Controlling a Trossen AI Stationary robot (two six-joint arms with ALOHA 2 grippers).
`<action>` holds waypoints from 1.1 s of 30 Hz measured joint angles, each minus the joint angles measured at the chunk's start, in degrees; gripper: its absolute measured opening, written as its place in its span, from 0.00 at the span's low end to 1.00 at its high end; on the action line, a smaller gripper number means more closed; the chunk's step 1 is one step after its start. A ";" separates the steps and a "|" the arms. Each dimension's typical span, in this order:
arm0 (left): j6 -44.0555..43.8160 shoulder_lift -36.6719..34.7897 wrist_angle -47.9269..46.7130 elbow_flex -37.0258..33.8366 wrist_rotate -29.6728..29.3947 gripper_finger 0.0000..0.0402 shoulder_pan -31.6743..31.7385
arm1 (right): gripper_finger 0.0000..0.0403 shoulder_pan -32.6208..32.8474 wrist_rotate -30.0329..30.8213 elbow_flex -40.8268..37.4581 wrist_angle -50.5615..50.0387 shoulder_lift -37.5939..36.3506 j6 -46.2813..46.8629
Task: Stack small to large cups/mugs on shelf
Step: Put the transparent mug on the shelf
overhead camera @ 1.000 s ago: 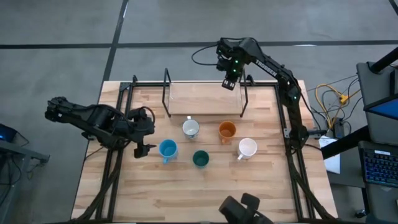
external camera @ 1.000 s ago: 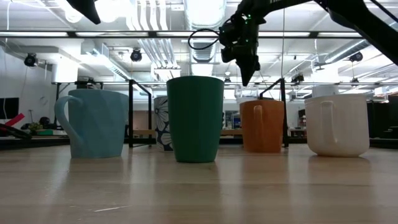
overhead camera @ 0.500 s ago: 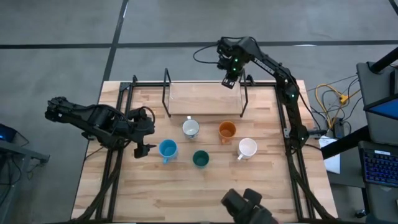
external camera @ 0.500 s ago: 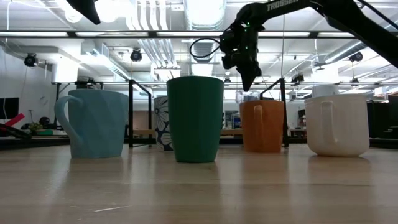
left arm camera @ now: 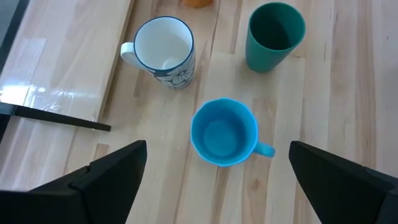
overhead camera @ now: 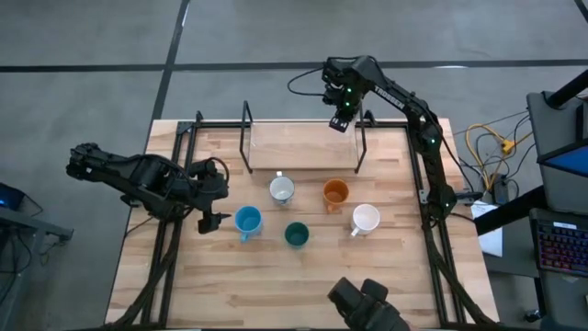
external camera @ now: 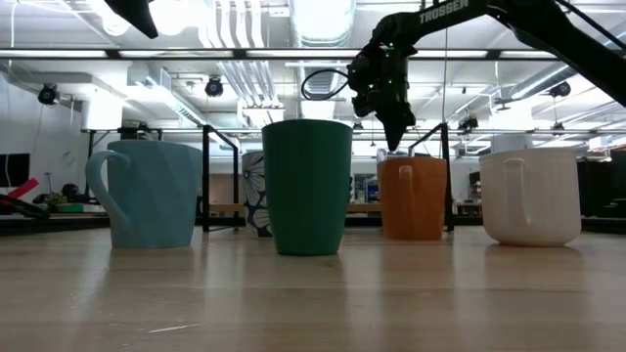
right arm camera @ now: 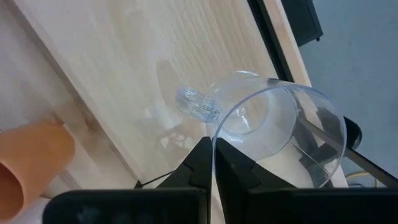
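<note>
Currently the right gripper (overhead camera: 338, 120), upper centre, pinches the clear glass (right arm camera: 267, 127) by its rim over the shelf (overhead camera: 303, 147). Thin-rim hold may slip or tip the glass; left gripper (left arm camera: 214, 186) is spread apart, idle.

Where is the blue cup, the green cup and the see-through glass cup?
Light blue mug (left arm camera: 224, 131): left wrist view, on its inside bottom.
Dark green cup (external camera: 307, 186): low view, on the middle of its side wall.
Clear glass cup (right arm camera: 273, 134): right wrist view, on its glass wall, pinched by the right gripper.
</note>
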 joint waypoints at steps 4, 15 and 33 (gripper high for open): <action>0.02 -0.02 -0.01 0.00 -0.14 0.94 0.00 | 0.02 0.05 0.00 -0.40 0.01 0.00 -0.02; 0.07 -0.02 0.00 0.00 -0.13 0.94 0.00 | 0.02 -0.17 0.00 -0.42 0.82 0.00 -0.44; 0.37 -0.02 0.08 0.00 -0.13 0.94 0.00 | 0.02 -0.17 -1.60 -0.48 1.32 -0.02 -0.63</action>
